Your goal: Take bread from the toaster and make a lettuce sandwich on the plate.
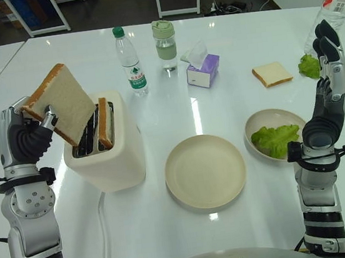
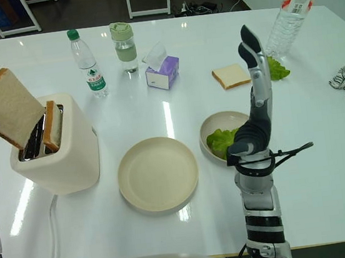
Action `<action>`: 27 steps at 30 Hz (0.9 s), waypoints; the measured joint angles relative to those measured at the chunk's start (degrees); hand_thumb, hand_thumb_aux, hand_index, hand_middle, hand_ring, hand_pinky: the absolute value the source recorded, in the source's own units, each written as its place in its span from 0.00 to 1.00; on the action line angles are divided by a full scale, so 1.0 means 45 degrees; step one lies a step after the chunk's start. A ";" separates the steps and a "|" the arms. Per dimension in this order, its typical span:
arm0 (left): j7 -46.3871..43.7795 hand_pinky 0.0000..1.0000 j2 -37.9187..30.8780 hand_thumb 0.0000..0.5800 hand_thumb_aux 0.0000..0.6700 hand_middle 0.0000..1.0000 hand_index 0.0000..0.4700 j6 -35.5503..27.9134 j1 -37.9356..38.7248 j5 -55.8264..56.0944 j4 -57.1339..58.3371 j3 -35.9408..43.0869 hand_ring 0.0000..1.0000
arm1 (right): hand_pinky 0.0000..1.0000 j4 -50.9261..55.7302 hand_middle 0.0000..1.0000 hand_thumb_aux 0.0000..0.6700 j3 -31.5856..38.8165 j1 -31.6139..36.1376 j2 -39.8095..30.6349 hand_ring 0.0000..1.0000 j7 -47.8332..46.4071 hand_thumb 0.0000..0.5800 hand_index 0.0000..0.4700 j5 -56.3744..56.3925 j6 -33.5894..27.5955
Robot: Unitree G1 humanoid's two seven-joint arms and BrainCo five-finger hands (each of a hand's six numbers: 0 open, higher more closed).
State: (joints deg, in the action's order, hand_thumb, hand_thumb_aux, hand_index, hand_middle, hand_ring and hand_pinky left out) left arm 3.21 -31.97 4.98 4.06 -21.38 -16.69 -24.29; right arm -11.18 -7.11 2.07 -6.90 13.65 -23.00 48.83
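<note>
I see my left robot hand (image 1: 31, 130) gripping a tilted white bread slice (image 1: 69, 104) over the cream toaster (image 1: 110, 158), my right robot hand (image 1: 329, 78) upright, fingers straight, empty.

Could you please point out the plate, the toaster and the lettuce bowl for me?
plate (image 1: 206, 170), left eye view, bare centre.
toaster (image 1: 116, 158), left eye view, front wall.
lettuce bowl (image 1: 269, 119), left eye view, bare inner wall.

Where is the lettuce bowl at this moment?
In the left eye view the lettuce bowl sits on the robot's right side, just right of the empty plate, next to the robot's raised right hand, with a loose bread slice beyond it.
</note>
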 measured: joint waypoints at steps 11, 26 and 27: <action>-0.1783 1.00 0.1521 1.00 1.00 1.00 1.00 -0.1060 -0.2186 0.2477 -0.4201 0.2838 1.00 | 0.00 0.0896 0.00 0.00 -0.0018 0.0633 -0.0157 0.00 0.0240 0.00 0.00 -0.0012 0.0239; -0.3710 1.00 0.4340 1.00 1.00 1.00 1.00 -0.3350 -0.1255 0.3560 -0.0255 0.9608 1.00 | 0.00 0.1523 0.00 0.00 -0.0082 0.1124 -0.0264 0.00 0.0654 0.00 0.00 -0.0138 0.0492; -0.3758 1.00 0.4296 1.00 1.00 1.00 1.00 -0.3344 -0.1116 0.3375 -0.0041 0.9800 1.00 | 0.00 0.1496 0.00 0.00 -0.0082 0.1122 -0.0264 0.00 0.0653 0.00 0.00 -0.0137 0.0485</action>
State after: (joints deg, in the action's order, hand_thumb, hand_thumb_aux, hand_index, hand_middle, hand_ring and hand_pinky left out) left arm -13.71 -12.64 -10.07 -0.96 -6.19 -16.88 19.81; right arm -4.45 -7.48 7.12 -8.09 16.59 -23.62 51.01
